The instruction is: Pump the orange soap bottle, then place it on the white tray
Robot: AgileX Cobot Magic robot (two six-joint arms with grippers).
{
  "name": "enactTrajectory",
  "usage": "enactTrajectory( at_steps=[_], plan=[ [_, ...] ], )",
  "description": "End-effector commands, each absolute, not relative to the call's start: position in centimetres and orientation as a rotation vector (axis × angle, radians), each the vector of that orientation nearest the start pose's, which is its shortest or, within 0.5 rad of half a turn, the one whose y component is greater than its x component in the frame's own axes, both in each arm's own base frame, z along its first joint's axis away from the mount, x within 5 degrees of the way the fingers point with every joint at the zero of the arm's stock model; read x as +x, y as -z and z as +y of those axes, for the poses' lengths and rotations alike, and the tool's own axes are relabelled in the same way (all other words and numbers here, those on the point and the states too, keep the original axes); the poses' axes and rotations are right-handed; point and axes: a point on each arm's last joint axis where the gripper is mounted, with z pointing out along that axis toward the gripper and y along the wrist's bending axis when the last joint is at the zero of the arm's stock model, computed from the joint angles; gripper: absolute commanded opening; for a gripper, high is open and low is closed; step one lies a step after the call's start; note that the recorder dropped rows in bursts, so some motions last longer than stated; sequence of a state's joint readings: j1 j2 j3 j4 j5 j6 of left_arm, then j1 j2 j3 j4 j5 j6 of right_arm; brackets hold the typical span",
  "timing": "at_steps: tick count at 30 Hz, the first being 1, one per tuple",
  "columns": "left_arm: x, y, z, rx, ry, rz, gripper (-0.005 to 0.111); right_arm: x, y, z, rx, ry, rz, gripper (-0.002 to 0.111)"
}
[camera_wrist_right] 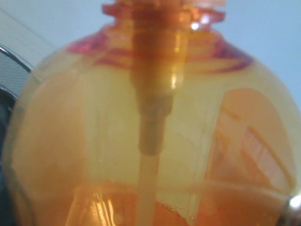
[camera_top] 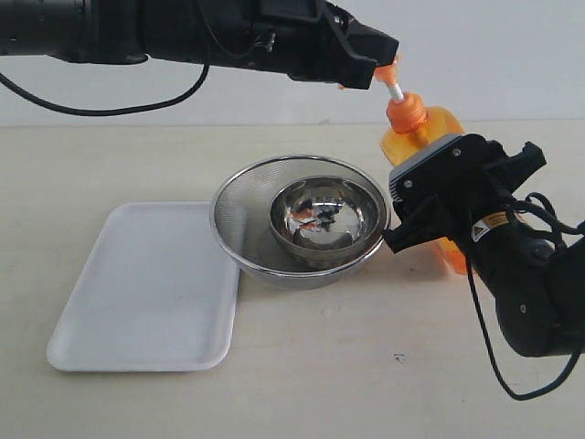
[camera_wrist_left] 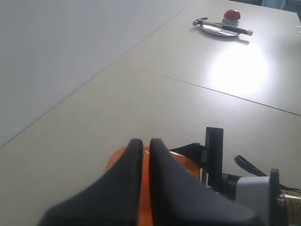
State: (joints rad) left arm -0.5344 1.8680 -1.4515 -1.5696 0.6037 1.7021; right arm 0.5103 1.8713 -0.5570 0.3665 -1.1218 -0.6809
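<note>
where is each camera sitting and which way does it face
exterior: off the arms, looking down across the table toward the wall; shows white tray, steel bowl, both arms, right pincer gripping the orange soap bottle.
left wrist: on the left arm, facing along its shut left pincer, over the bottle, to a far hammer.
right wrist: on the right arm, close against the bottle's shoulder; no pincer shows.
shared: all three show the bottle; exterior and left wrist show the left pincer.

Looks across the table from outside; out along it from the left wrist; close against the orange soap bottle, shared throughout, from the right.
</note>
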Motion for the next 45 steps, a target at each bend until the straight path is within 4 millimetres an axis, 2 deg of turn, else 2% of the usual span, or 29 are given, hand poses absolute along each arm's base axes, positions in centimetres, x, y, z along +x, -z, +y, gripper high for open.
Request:
enactTrajectory(
  at_steps=[1, 9, 21, 33, 45],
  plan=[
    [34.7, -29.5, -27.0, 1.049, 0.826, 1.634, 0.005, 28.6, -15.3, 12.6, -0.597, 0.292, 1.52, 0.0],
    [34.9, -29.2, -26.9, 1.033, 0.807, 1.649, 0.005, 28.6, -15.3, 12.6, -0.597, 0.292, 1.52, 0.0],
    [35.3, -27.1, -27.6, 1.058, 0.844, 1.688, 0.005, 28.6, -15.3, 12.7, -0.605, 0.298, 1.517, 0.0],
    [35.0, -26.7, -28.0, 1.094, 0.837, 1.699, 0.005, 28.6, -15.3, 12.7, -0.605, 0.298, 1.517, 0.0],
    [35.1, -23.7, -29.0, 1.124, 0.886, 1.761, 0.005, 28.6, -15.3, 12.7, -0.613, 0.294, 1.512, 0.0]
  ],
)
